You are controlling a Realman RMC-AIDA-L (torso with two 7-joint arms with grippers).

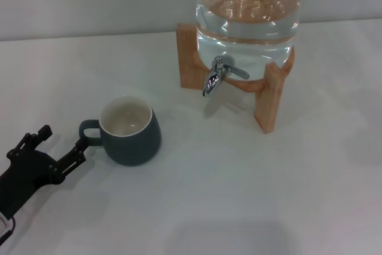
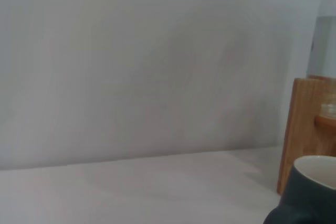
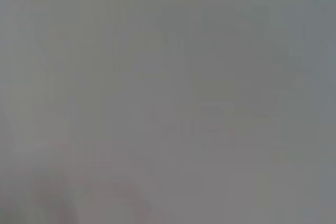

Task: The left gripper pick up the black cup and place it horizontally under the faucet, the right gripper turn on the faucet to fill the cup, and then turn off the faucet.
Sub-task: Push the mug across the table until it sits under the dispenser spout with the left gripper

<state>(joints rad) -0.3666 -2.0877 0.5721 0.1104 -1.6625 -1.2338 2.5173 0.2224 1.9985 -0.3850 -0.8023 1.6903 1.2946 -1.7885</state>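
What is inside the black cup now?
The black cup shows only its cream-white inside, with no liquid visible. The near inner wall is hidden by the rim.

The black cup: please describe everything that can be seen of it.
The black cup is a squat, rounded mug, dark grey-black outside and cream-white inside, seemingly glazed ceramic. It stands upright on the white table and looks empty. Its small loop handle points toward the left claw, whose open fingers are right by it. The faucet is apart from it, not above.
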